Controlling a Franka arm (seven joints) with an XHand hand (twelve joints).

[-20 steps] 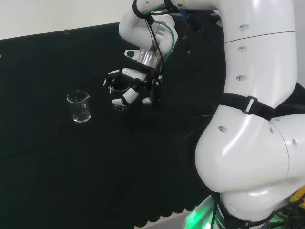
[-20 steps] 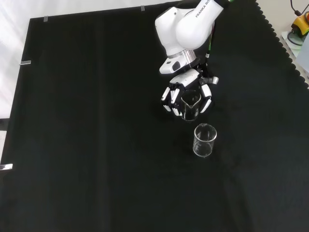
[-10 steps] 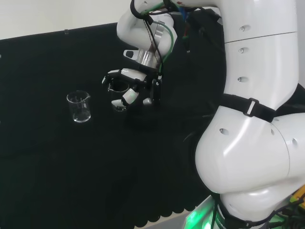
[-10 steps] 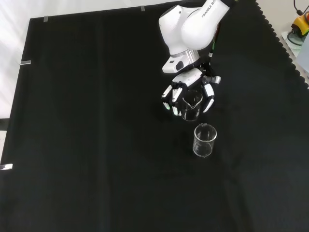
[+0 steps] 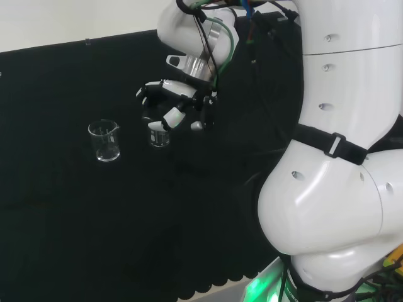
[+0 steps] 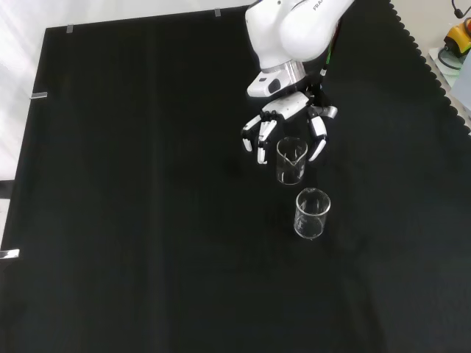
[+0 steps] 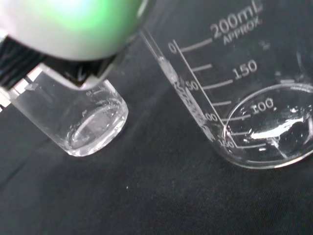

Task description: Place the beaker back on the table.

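In the front view the hand (image 6: 288,121) hangs open just above the beaker (image 6: 291,160), fingers (image 6: 263,137) spread to either side of its rim without touching the glass. The beaker stands upright on the bench (image 6: 147,220), just beyond a second beaker (image 6: 312,213) nearer the camera.

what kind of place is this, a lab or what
Most likely a robotics lab bench set up for glassware handling. A white robot arm with a hand works over a black cloth, and two clear graduated beakers stand on it: one beaker below the hand's open fingers, a second beaker beside it.
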